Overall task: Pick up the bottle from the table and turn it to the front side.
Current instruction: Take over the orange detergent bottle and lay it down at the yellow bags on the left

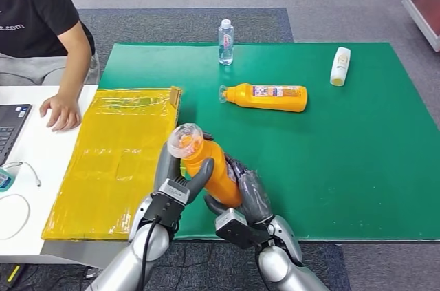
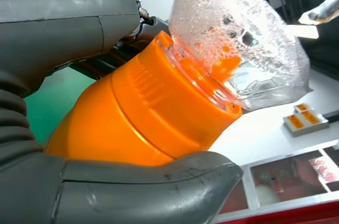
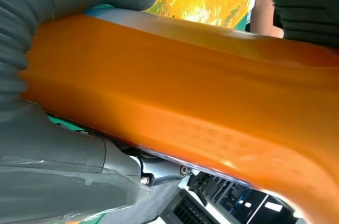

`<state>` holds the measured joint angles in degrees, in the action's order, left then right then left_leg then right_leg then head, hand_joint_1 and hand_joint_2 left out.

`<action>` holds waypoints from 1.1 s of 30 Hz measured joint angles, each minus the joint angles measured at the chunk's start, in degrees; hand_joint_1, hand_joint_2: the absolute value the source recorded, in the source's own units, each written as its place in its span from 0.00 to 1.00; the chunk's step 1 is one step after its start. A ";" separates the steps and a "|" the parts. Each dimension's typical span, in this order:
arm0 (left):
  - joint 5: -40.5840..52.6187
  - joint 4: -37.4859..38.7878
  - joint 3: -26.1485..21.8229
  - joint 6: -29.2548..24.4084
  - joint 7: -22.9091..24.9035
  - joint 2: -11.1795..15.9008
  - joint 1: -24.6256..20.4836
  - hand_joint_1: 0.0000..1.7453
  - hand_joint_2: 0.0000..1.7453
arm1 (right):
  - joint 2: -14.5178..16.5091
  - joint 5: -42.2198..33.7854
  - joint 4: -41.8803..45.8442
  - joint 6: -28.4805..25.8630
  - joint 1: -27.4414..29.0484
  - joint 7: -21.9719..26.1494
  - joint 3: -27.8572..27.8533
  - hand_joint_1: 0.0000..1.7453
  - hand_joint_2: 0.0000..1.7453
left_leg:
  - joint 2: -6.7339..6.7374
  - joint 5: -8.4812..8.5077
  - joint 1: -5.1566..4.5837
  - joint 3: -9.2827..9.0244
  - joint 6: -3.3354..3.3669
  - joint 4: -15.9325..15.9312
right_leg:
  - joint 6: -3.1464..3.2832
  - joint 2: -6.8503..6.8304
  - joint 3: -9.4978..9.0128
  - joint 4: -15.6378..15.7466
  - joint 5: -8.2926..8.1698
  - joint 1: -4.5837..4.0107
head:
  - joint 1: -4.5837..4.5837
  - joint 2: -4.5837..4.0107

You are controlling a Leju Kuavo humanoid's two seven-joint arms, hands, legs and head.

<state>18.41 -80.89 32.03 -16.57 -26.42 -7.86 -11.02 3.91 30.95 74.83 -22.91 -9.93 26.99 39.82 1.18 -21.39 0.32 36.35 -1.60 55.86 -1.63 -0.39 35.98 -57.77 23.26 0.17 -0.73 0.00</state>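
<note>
An orange bottle [image 1: 215, 170] with a clear cap [image 1: 185, 141] is lifted above the near edge of the green mat, tilted with its cap toward me and to the left. My left hand [image 1: 176, 181] grips its neck just below the cap; the left wrist view has the orange neck [image 2: 144, 113] and bubbly clear cap [image 2: 240, 49] between the thumb and fingers. My right hand [image 1: 246, 198] holds the bottle's lower body from the right; up close the orange body [image 3: 199, 102] runs across its palm. A second orange bottle [image 1: 269, 97] lies on its side farther back on the mat.
A small clear water bottle [image 1: 225, 41] stands at the mat's far edge and a white bottle [image 1: 340, 66] lies at the far right. A yellow plastic bag [image 1: 117, 157] covers the left of the mat. A person's hand [image 1: 61, 111] rests on the white table by a laptop [image 1: 11, 126].
</note>
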 joint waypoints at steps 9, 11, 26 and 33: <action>1.72 1.41 0.15 0.36 0.63 0.99 -0.95 1.00 1.00 | 0.00 0.04 1.11 0.11 -0.07 0.00 0.13 1.00 1.00 | 0.00 0.01 0.00 0.01 -0.01 0.00 | 0.00 0.00 0.01 -0.01 0.00 0.00 | -0.01 0.00; 1.83 1.43 0.13 0.52 0.63 1.11 -1.01 1.00 1.00 | 0.00 0.04 1.27 0.20 -0.08 0.00 0.14 1.00 1.00 | 0.00 0.01 0.00 0.01 -0.01 0.00 | 0.00 0.00 0.01 -0.01 0.00 0.00 | -0.01 0.00; 6.28 -2.24 -0.55 -3.28 -1.17 3.07 -1.09 1.00 1.00 | 0.02 -0.11 3.00 0.93 -1.73 0.53 0.88 1.00 1.00 | 0.00 0.02 0.00 0.00 -0.02 0.00 | 0.00 0.00 0.03 -0.01 0.00 0.00 | 0.01 0.00; 9.23 -5.13 -0.90 -4.21 -0.89 4.35 -1.08 1.00 1.00 | 0.19 -0.17 3.62 0.91 -2.82 0.75 1.52 0.48 1.00 | 0.00 0.02 0.00 0.00 -0.02 0.00 | 0.00 0.01 0.05 -0.01 0.00 0.00 | -0.01 0.00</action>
<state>27.65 -86.02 31.13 -20.79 -27.32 -3.51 -12.11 4.10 30.78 78.44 -22.00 -12.75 27.75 41.35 1.19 -21.37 0.32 36.35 -1.62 55.86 -1.63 -0.38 36.03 -57.78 23.26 0.17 -0.73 0.00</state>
